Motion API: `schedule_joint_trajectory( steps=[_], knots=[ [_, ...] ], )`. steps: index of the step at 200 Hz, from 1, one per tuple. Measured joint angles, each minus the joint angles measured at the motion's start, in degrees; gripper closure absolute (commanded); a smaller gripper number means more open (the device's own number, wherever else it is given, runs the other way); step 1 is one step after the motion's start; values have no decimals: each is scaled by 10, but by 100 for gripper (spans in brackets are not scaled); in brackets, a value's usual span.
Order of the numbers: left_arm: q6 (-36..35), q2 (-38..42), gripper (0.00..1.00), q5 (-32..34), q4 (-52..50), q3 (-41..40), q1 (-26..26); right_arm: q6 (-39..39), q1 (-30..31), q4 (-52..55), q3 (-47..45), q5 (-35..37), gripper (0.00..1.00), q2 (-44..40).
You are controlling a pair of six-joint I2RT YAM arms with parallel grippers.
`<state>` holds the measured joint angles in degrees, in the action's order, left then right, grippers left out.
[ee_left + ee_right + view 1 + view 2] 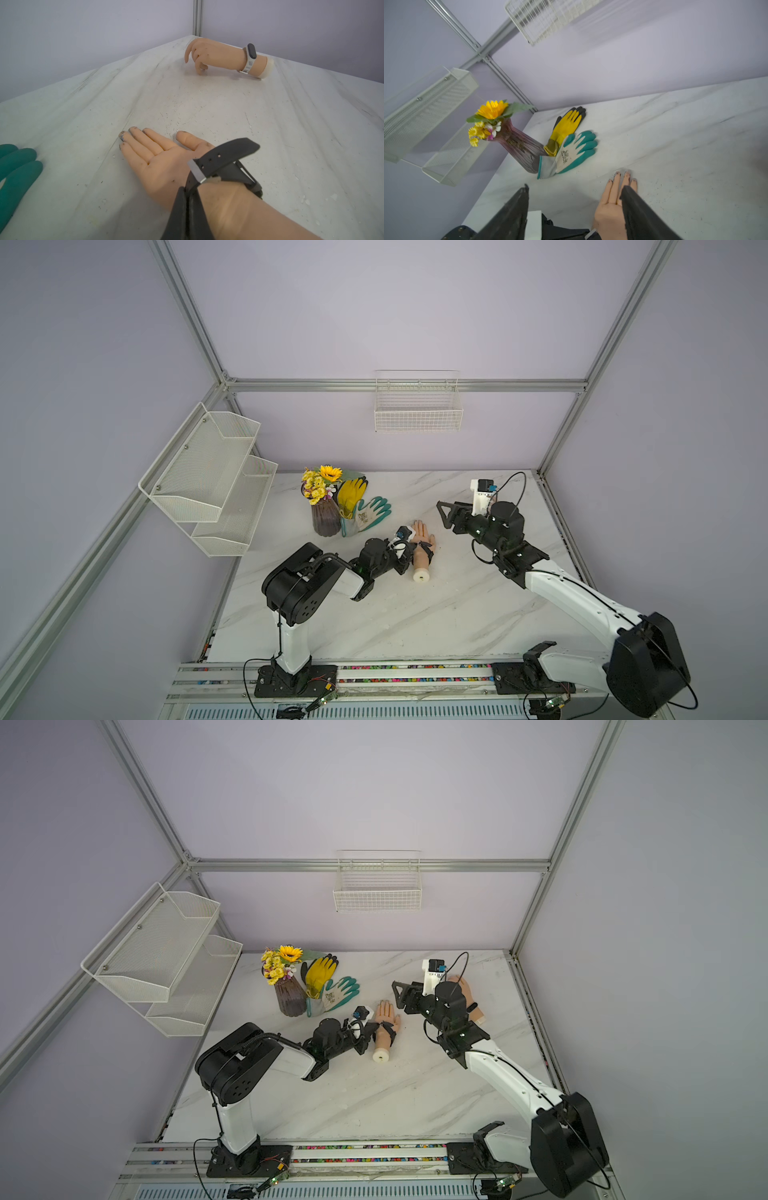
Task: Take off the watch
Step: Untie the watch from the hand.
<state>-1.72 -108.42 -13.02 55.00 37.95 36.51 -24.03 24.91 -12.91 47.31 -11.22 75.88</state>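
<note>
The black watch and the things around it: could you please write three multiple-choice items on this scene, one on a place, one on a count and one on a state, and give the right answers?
1. Where is the watch?
A) in the wall basket
B) around the wrist of the palm-up mannequin hand
C) loose on the table

2. How many gloves lie beside the vase?
A) one
B) two
C) four

3. How is the right gripper?
A) shut on the watch
B) shut on a glove
C) open, holding nothing

Answers:
1 B: the black strap wraps that wrist in the left wrist view.
2 B: there are only a yellow glove and a teal glove.
3 C: its fingers stand apart with nothing between them.
</note>
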Motion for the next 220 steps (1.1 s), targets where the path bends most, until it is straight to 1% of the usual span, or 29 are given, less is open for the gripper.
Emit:
schedule_joint_trajectory(
  steps=[27, 59, 93, 131, 145, 154, 163, 175, 189, 205, 220],
  knots=[
    [-12, 0, 100, -10, 25, -18, 0, 39, 0, 2, -30, -77, 39, 74],
    [-30, 0, 100, -24, 34, -23, -1, 57, 0, -29, -82, -157, 40, 92],
    [-45, 0, 100, -40, 36, -23, -1, 66, 1, -56, -86, -189, 42, 105],
    [-55, 0, 100, -48, 36, -23, -1, 79, 7, -59, -60, -192, 43, 160],
    [-59, 0, 100, -48, 35, -23, -1, 86, 8, -55, -50, -191, 47, 176],
    [-62, 0, 100, -47, 35, -23, -1, 92, 9, -53, -44, -189, 51, 184],
    [-64, 0, 100, -47, 34, -23, -2, 95, 9, -52, -40, -186, 56, 188],
    [-65, 0, 100, -46, 34, -23, -1, 98, 9, -51, -38, -183, 67, 189],
    [-65, 0, 100, -43, 32, -23, -1, 98, 9, -52, -37, -180, 75, 188],
    [-65, 0, 100, -41, 30, -23, -2, 94, 12, -51, -37, -174, 80, 188],
    [-65, 0, 100, -38, 30, -23, -2, 88, 12, -53, -38, -171, 82, 188]
  ],
)
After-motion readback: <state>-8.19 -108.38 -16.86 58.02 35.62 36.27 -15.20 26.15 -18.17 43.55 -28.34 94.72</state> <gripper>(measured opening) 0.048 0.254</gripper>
